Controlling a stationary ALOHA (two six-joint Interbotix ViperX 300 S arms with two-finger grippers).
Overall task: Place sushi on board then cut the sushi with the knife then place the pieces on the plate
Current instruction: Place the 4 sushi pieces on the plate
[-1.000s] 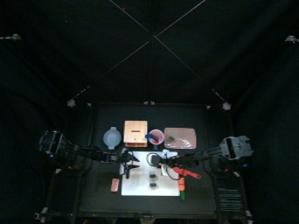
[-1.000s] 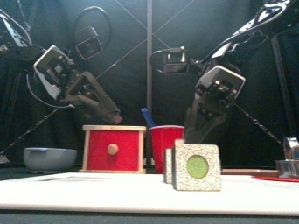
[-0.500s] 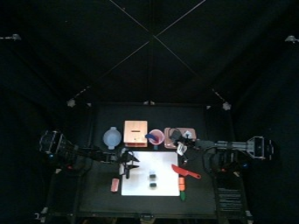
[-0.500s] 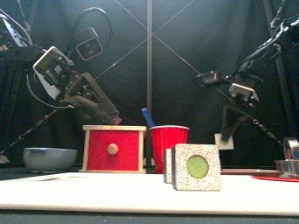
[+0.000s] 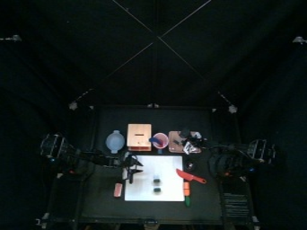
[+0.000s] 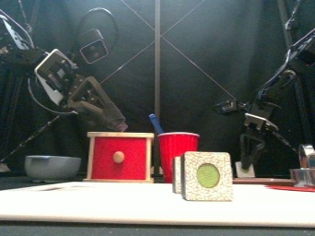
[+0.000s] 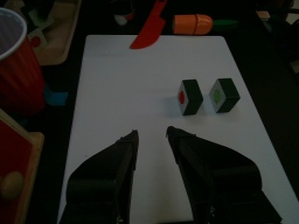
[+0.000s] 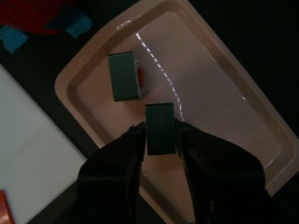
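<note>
Two dark green sushi pieces (image 7: 207, 95) stand side by side on the white board (image 7: 140, 96), also seen from above (image 5: 155, 187). A red knife (image 5: 189, 175) lies on the board's right part. My left gripper (image 7: 152, 133) hovers open over the board, short of the pieces, with nothing between its fingers. My right gripper (image 8: 160, 129) is shut on a sushi piece (image 8: 159, 115), held low over the pink plate (image 8: 216, 96). Another piece (image 8: 121, 74) lies on the plate beside it. In the front view the right gripper (image 6: 250, 159) hangs low at the back right.
A wooden box with red drawer (image 6: 121, 157), a red cup (image 6: 178, 152) holding a blue knife (image 6: 154, 122) and a blue-grey bowl (image 6: 52, 166) stand along the back. A metal cutter (image 6: 303, 171) sits far right. An orange toy (image 7: 191, 22) lies past the board's edge.
My right arm has moved from over the board back and right to the pink plate and come down, carrying a sushi piece. The left arm has not moved.
</note>
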